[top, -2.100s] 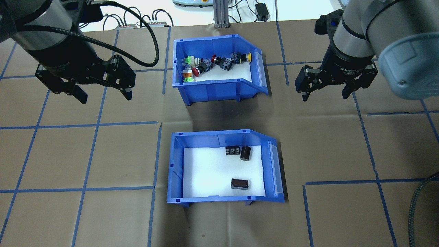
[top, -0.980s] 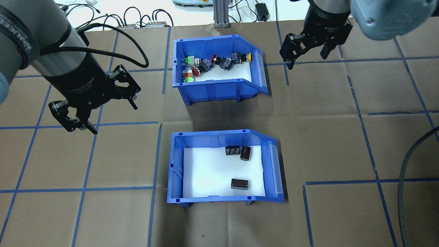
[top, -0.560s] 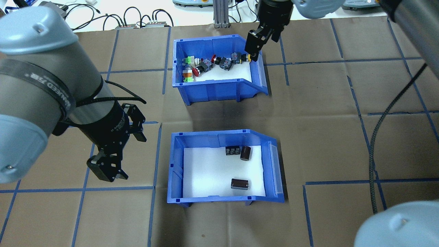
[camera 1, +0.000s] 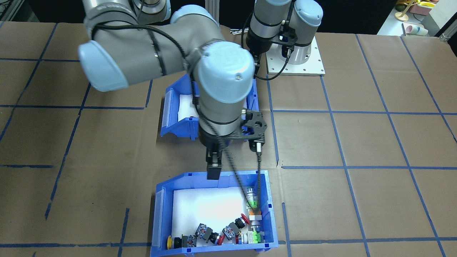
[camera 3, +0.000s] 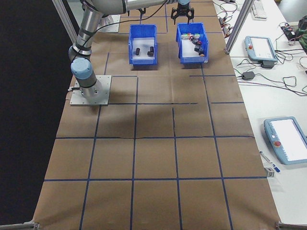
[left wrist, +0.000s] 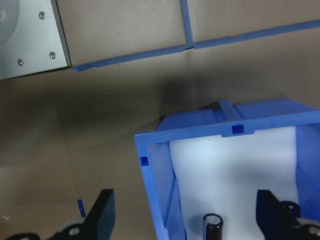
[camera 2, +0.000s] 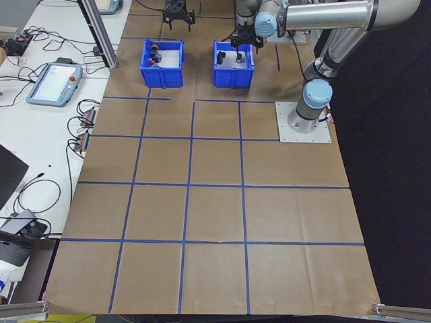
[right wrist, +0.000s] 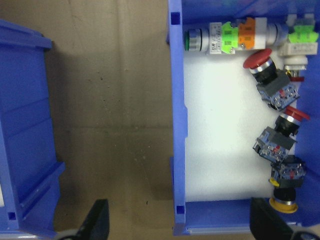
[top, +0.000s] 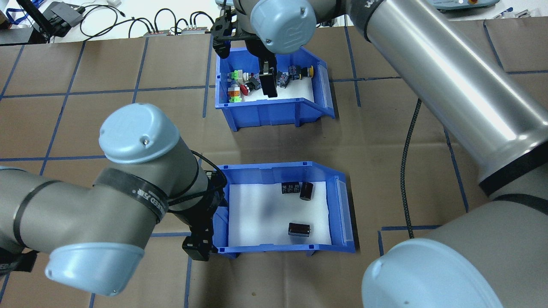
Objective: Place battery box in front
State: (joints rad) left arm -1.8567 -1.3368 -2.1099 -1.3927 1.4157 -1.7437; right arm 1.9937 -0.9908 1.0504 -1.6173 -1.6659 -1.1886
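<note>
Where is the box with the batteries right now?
In the overhead view the battery box sits near the bottom middle, closer to the robot than the button box, with the left pincer at its left wall.

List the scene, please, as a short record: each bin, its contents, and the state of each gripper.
Battery box: blue bin, white foam lining, nearer the robot's base
Its contents: three short dark cylinders
Switch bin: blue bin, farther from the base
Its contents: coloured push-button switches
Left gripper: open, fingers on either side of the battery box's end wall
Right gripper: open, fingers on either side of the switch bin's wall that faces the battery box
Table: brown cover, blue tape grid
</note>
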